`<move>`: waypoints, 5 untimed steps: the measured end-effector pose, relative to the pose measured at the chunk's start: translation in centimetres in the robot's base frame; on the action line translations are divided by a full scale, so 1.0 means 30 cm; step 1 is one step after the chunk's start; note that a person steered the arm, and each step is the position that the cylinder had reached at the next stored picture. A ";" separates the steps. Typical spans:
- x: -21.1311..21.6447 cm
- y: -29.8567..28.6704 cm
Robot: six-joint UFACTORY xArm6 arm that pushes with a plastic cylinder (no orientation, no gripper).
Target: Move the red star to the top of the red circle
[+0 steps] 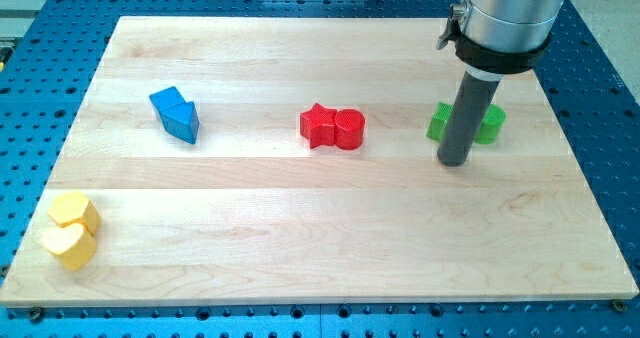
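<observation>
Touching red star (pixel 317 125) left of red circle (pixel 349 129), pair lying sideways, no fingers, my tip (pixel 454 161) well right.

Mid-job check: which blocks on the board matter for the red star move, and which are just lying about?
In the job:
red star, touching the red circle's left side
red circle
my tip, off to the view's right of both, in front of the green blocks

Lying about:
two green blocks, shapes partly hidden
two blue blocks
yellow hexagon
yellow heart
</observation>
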State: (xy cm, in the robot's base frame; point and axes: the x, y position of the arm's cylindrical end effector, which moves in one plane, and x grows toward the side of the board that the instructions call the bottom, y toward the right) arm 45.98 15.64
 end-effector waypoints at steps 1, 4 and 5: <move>0.004 -0.056; 0.035 -0.564; -0.047 -0.616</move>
State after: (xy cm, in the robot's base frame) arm 44.58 -2.84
